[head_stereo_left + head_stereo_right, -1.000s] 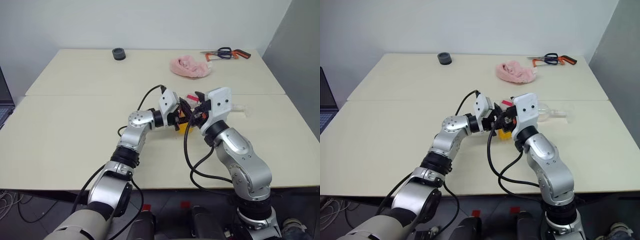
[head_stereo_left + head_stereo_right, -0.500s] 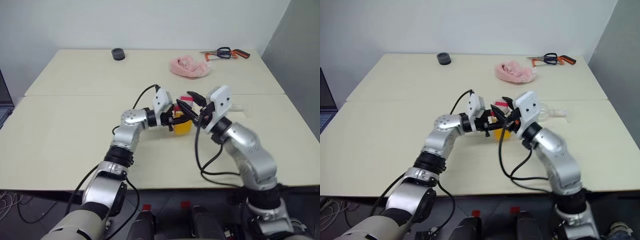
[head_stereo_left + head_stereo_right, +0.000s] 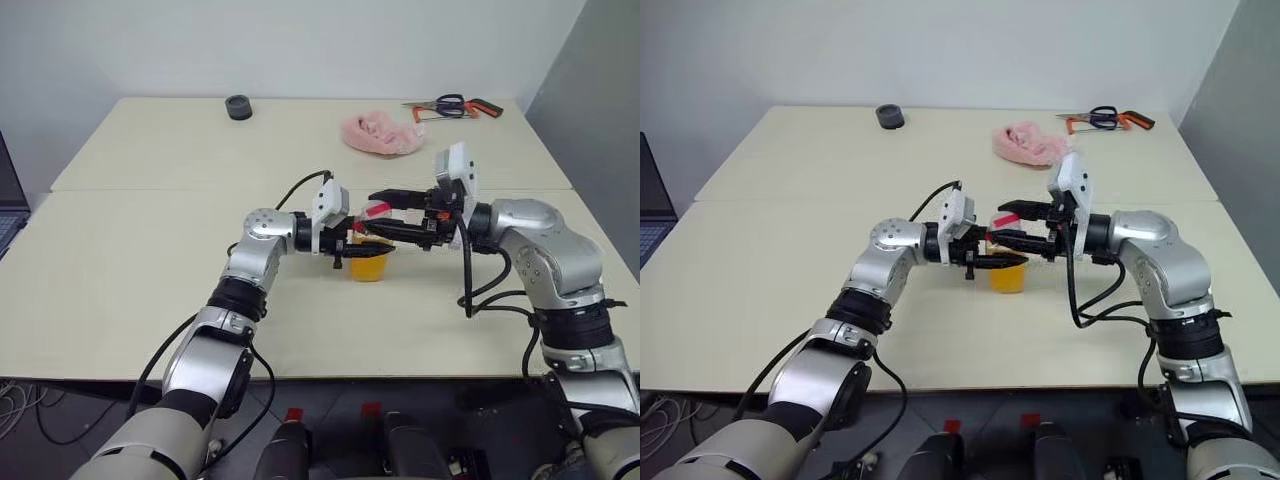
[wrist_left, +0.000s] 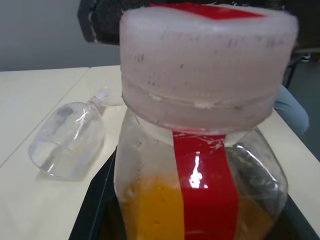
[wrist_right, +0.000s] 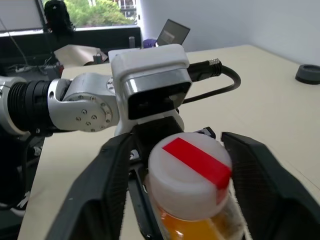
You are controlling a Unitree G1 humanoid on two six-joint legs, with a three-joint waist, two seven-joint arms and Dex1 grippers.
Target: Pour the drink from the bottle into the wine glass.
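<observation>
My left claw (image 3: 352, 242) grips the bottle (image 3: 369, 255) upright at mid-bench (image 3: 130, 260). My right claw (image 5: 175, 165) stands wide, fingers either side of its cap (image 5: 190, 167). The wine glass (image 4: 67, 145) lies toppled beyond.

bottle (image 3: 368, 256) between end effectors, wine glass (image 4: 67, 146) lying behind
</observation>
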